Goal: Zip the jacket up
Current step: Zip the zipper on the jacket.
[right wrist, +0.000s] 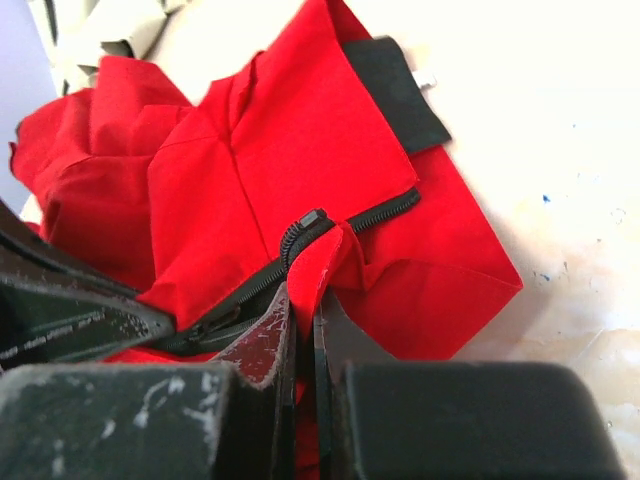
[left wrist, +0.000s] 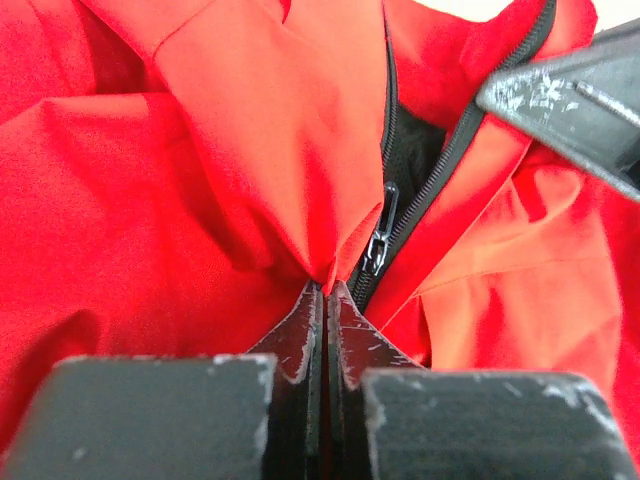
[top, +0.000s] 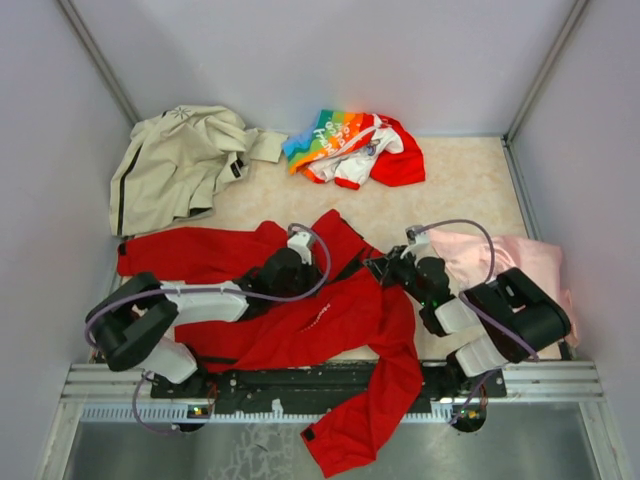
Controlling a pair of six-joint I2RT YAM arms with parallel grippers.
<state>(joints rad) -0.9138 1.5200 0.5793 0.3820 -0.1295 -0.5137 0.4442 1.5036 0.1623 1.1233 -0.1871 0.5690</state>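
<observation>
Mid-frame, jacket is lying open. Left gripper is pinching a red fold; slider is sitting just upper right of it, zipper running up-frame. Right gripper is clamping fabric at the track's end.

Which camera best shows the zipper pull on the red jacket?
The left wrist view: the zipper pull sits close and sharp, beyond the left gripper pinching the jacket. The right wrist view shows zipper teeth but no clear pull; in the top view it's too small to find.
</observation>
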